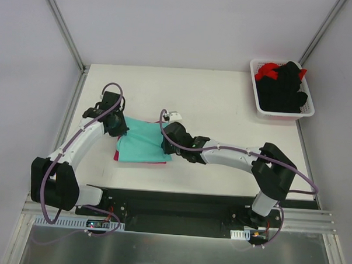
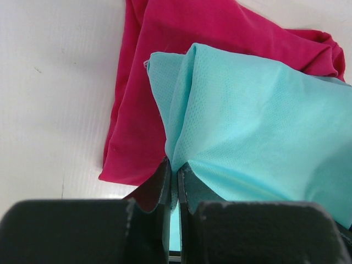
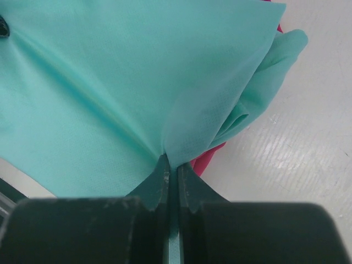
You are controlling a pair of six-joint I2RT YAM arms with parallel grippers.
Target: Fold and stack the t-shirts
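A teal t-shirt (image 1: 143,141) lies on top of a magenta-pink t-shirt (image 1: 141,161) on the white table (image 1: 224,105). Only a pink strip shows along the teal one's near edge. My left gripper (image 1: 119,129) is shut on the teal t-shirt (image 2: 258,126) at its left edge, with the pink t-shirt (image 2: 159,71) spread beneath. My right gripper (image 1: 166,136) is shut on the teal t-shirt (image 3: 126,82) at its right edge. A sliver of the pink t-shirt (image 3: 206,159) peeks out by the right fingers. The cloth is stretched between the two grippers.
A white basket (image 1: 256,105) at the back right holds black garments (image 1: 283,90) and a red garment (image 1: 267,71). Grey walls close in both sides.
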